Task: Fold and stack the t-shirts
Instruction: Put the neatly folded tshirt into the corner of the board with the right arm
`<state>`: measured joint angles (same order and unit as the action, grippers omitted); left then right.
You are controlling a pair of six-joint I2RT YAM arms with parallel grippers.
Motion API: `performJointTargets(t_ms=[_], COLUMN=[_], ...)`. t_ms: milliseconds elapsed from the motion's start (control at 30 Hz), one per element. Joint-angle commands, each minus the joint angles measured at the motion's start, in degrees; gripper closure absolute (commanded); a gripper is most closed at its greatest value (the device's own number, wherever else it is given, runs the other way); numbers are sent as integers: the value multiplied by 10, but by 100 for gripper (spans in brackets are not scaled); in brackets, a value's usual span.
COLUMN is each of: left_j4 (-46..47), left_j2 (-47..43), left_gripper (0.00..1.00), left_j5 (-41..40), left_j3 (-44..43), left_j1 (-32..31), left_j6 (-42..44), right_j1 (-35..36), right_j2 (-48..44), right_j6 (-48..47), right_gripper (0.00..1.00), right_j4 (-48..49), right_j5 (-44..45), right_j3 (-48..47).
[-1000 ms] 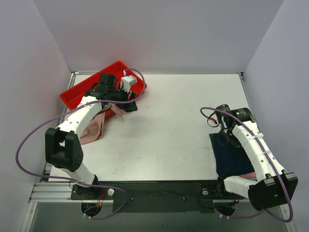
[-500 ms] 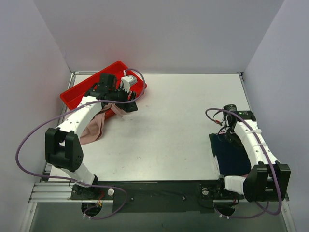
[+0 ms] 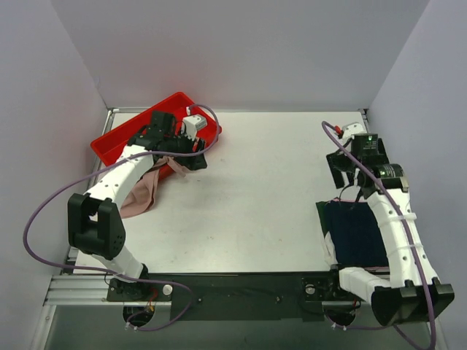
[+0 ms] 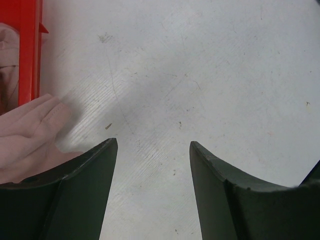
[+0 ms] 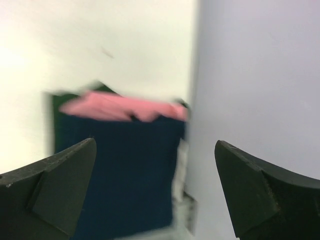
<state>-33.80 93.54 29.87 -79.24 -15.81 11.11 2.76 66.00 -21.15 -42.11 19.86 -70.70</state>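
Note:
The dark navy t-shirt (image 3: 355,233) lies folded flat at the table's near right. In the blurred right wrist view it (image 5: 120,175) has the bright pink t-shirt (image 5: 125,107) showing beyond its far edge. My right gripper (image 3: 355,177) (image 5: 155,144) hangs open and empty above the table, just beyond the navy shirt. The beige-pink t-shirt (image 3: 142,191) (image 4: 30,130) is crumpled beside the red tray (image 3: 109,146). My left gripper (image 3: 191,162) (image 4: 153,142) is open over bare table, right of that shirt, with nothing between its fingers.
The red tray (image 4: 27,50) sits at the far left corner, with pale cloth showing inside it in the left wrist view. The enclosure's right wall (image 5: 260,75) stands close to the navy shirt. Purple cables loop from both arms.
My right gripper has opened, let go of the navy shirt, and risen away toward the far side. The left arm has not moved.

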Motion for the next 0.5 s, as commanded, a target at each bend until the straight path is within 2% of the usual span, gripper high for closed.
performJointTargets(t_ms=[0,100,133,233,367,467], left_j4=[-21,-51,-58,-63,13,54], left_j2=[-52,-85,-95,-149,-232,-268], left_gripper=[30,30,30,29,27,25], left_j5=[-25,-51,-54,-89,-111,-168], left_j3=[-28,-16,-11,35,154,242], left_j1=[0,9,17,41,109,149], left_j6=[17,29,36,44,20,-11], right_j1=[38,51,52,55,59,59], right_j2=[-64,-89,-90,-83,-54,-28], right_j6=[116,199,211,268,278,280], right_gripper=[0,0,0,0,0,0], right_j4=[180,320,384,495,620,668], right_j5=[-253,-351,-366,-428,-431,-412], right_j3=[85,178,210,264,323,355])
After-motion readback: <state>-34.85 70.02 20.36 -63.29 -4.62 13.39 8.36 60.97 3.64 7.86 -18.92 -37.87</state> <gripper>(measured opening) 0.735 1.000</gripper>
